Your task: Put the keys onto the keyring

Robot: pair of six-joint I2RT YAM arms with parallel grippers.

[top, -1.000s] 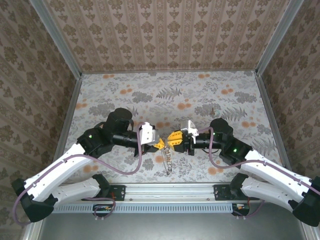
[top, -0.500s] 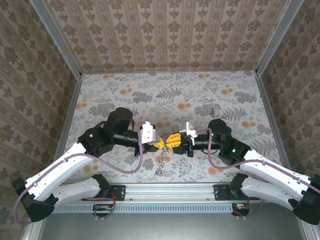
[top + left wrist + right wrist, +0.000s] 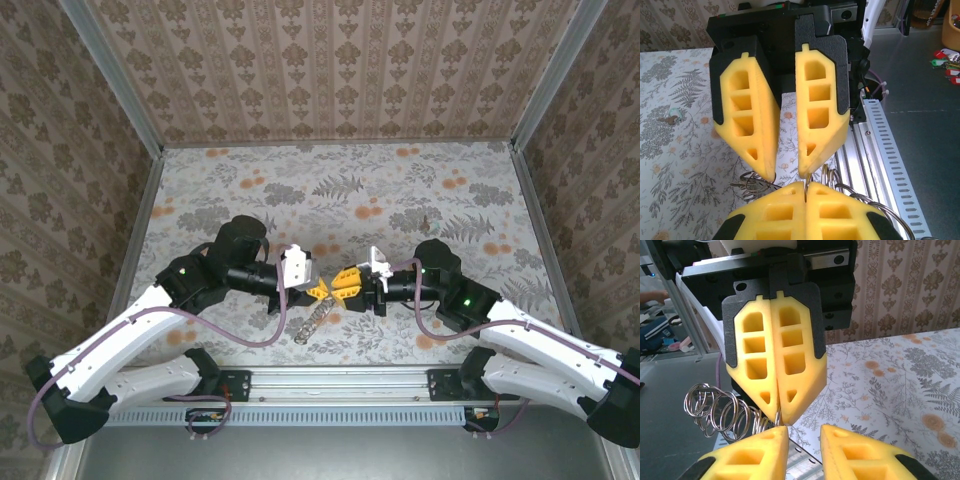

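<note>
The keyring [image 3: 313,318] is a chain of linked grey metal rings that trails down-left from where the two grippers meet. My left gripper [image 3: 322,291] is shut on one ring [image 3: 807,181], which is pinched between its yellow pads. More rings [image 3: 875,192] spill to either side. My right gripper [image 3: 345,283] faces it tip to tip and stands open, with its fingers [image 3: 765,447] spread and nothing between them. The ring chain [image 3: 720,410] hangs beside the left gripper [image 3: 777,417]. A small brownish key piece [image 3: 671,119] lies on the cloth beyond the right gripper [image 3: 789,174].
The flowered tablecloth [image 3: 340,190] stretches away behind the grippers. A slotted metal rail [image 3: 330,382] runs along the near edge. Patterned walls close in the left, right and back sides. Purple cables [image 3: 250,335] loop beside the arms.
The hanging chain has swung left, from under where the two grippers meet to below the left one. The right gripper has edged left, closer to the left gripper.
</note>
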